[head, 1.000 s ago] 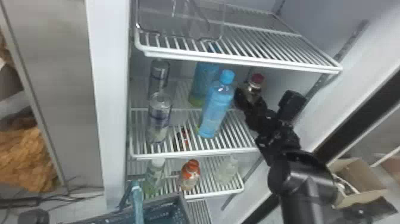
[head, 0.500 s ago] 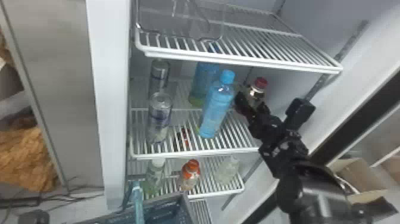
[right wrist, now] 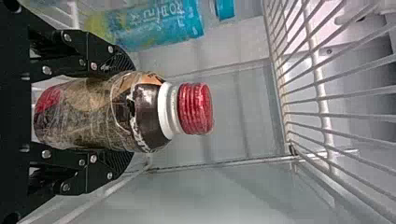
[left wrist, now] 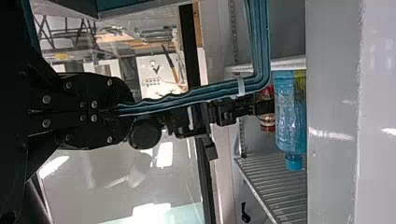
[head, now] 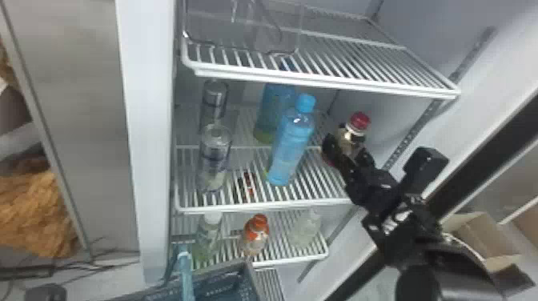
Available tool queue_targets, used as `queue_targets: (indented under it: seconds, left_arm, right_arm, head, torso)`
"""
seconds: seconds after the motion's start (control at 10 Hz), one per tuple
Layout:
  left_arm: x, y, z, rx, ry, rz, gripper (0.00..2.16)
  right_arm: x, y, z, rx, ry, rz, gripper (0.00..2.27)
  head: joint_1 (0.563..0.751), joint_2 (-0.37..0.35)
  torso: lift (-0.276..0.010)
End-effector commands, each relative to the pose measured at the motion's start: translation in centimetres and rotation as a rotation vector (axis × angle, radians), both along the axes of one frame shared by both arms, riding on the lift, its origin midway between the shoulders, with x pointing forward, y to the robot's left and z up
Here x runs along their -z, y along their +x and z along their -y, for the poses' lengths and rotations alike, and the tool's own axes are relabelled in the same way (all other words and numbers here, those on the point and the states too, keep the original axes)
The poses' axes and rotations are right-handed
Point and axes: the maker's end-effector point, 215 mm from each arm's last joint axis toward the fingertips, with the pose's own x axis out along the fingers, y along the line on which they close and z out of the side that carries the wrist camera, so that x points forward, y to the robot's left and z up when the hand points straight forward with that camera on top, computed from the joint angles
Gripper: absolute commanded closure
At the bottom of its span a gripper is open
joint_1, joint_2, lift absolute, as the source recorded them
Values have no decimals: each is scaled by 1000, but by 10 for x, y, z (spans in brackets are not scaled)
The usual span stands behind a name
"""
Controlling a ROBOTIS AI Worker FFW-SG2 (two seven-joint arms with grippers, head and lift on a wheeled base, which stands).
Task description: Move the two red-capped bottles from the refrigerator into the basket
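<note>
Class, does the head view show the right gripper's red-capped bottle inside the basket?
No, the bottle is in the right gripper, well away from the basket.

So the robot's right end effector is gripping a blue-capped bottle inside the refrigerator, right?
The cap is red, not blue, as the right wrist view shows; the right end effector is indeed gripping the bottle inside the refrigerator.

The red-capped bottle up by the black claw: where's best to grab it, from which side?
Probably round the bottle's body, below the white neck, from the open front, one finger each side: the body is rounded and broad, the neck narrower.
</note>
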Motion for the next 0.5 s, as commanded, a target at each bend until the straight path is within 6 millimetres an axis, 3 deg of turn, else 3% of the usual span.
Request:
queue_targets:
  seconds: [0.0,0.2,0.4]
  left_arm:
    - [0,0,0,0,-1,0,1202]
    - [0,0,1,2,-1,0,1202]
    - [0,-2,1,2,-3,-5,1202]
  right_arm:
    - [-1,-18,-5,-11,3,-11,1280]
    - [-6,-43,-9,-23,-5,-21,1280]
    - [-12,-70,0,-8,-23,-43,1280]
  head:
    - [695,-350]
    - [695,-350]
    - [695,-350]
  torso:
    - [0]
    - [0]
    - [0]
